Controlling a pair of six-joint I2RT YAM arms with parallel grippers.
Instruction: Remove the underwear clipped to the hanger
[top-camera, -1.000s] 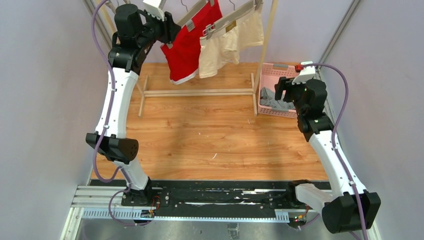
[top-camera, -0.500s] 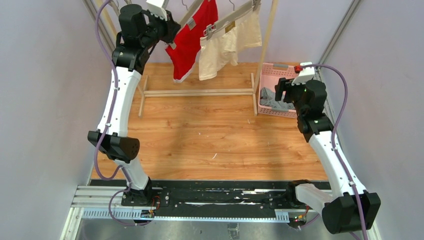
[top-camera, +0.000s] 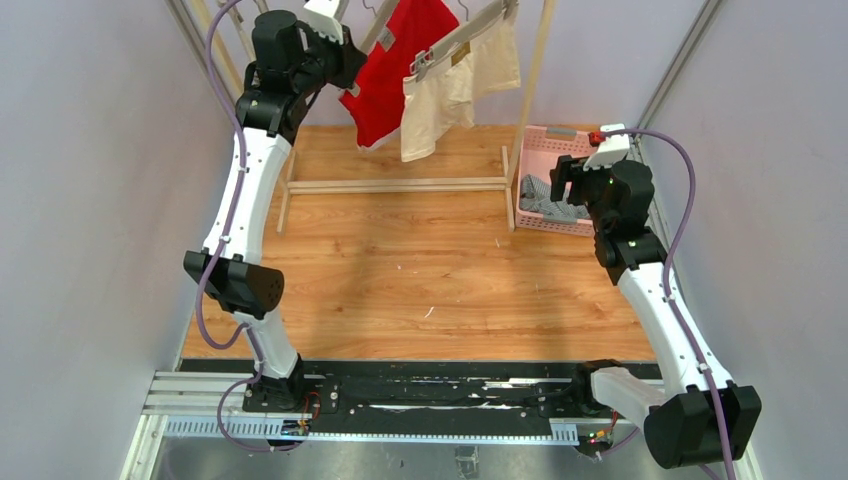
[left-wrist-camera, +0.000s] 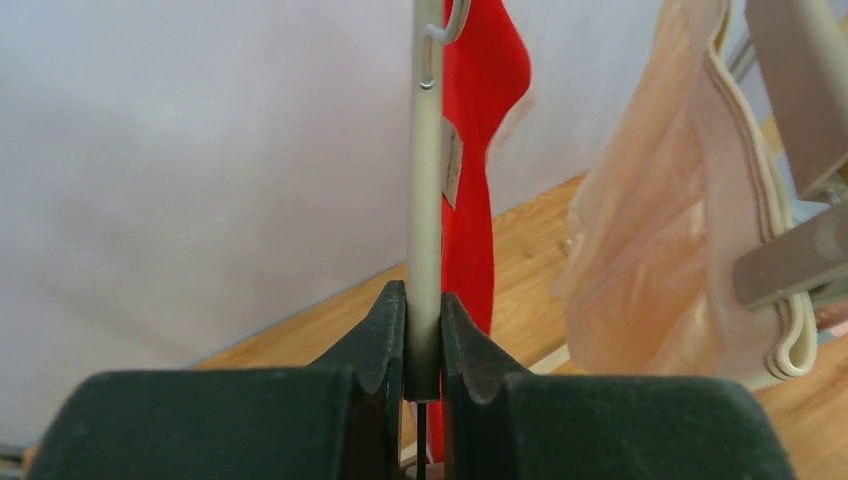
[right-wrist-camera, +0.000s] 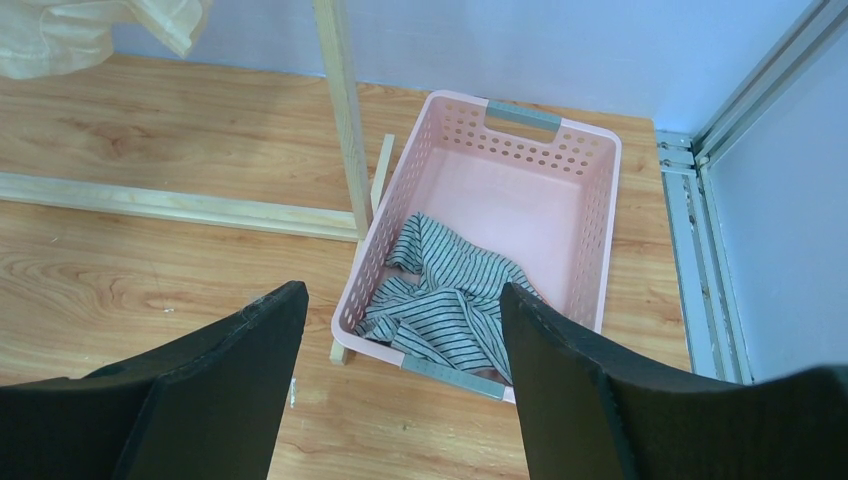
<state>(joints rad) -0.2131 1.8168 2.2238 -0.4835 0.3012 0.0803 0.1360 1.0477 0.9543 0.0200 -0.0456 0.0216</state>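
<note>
Top view: left gripper (top-camera: 338, 62) raised at the end of the hanger (top-camera: 378, 32) that carries the red briefs (top-camera: 395, 75); cream briefs (top-camera: 450, 90) clipped to a second hanger (top-camera: 462, 34) just beside; right gripper (top-camera: 562, 188) above the pink basket (top-camera: 548, 140); grey striped briefs (top-camera: 540, 195) inside it.
Left wrist: fingers (left-wrist-camera: 380, 330) pinched tight on the pale hanger bar; red briefs hang just behind.
Right wrist: fingers (right-wrist-camera: 250, 340) spread wide, holding nothing; striped briefs lie crumpled in the basket's near half.
</note>
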